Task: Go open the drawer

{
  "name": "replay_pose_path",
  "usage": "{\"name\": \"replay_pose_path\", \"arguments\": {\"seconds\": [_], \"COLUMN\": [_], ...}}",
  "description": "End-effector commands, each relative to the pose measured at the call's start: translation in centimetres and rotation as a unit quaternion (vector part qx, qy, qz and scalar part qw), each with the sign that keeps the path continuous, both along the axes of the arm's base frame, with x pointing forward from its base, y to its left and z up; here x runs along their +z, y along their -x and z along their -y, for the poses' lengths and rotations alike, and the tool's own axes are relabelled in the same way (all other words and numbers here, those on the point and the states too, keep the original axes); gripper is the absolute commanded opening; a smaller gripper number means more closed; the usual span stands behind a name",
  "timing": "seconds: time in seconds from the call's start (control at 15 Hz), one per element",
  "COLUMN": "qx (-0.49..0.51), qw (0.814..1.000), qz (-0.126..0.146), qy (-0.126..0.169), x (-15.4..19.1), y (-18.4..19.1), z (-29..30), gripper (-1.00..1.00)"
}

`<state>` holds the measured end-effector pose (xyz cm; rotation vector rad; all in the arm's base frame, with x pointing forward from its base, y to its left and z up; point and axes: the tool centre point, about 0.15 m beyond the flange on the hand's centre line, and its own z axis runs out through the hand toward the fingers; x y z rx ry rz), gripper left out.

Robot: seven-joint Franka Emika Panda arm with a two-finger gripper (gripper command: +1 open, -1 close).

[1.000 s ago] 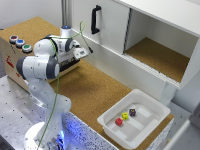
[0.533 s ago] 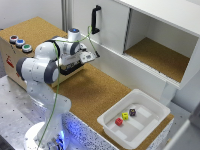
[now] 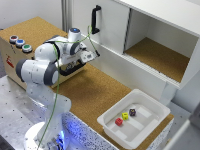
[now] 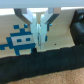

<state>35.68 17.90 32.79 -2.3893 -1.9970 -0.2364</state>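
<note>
Drawer: the light brown wooden drawer front (image 4: 20, 42) with a blue pixel-figure sticker is facing the wrist camera; in the exterior view it is sitting low at the left, mostly hidden behind the arm
Handle: the short black bar handle (image 4: 42, 62) is running across just below the fingertips, blurred
Gripper: the white Franka gripper (image 4: 42, 44) is pointing at the panel – fingers (image 4: 38, 35) looking nearly together, with nothing between them
Step in hand: drawer already pulled out by the handle with shut fingers, now coming away from it
Next move: likely calling for moving the hand clear of the open drawer
Nearby: the white plastic tray (image 3: 150, 125) holding small coloured blocks is lying well apart, as is the white cabinet (image 3: 150, 30)
</note>
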Motion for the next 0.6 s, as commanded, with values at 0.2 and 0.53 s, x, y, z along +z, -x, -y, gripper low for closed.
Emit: {"name": "replay_pose_path", "arguments": {"seconds": [0.2,0.53], "qx": [0.022,0.070], "qw": [0.999,0.996], "qz": [0.044,0.052], "qy": [-0.017,-0.011], "x": [4.0,10.6], "y": [-1.1,0.4], "z": [-0.2,0.3], "gripper": [-1.00,-1.00]}}
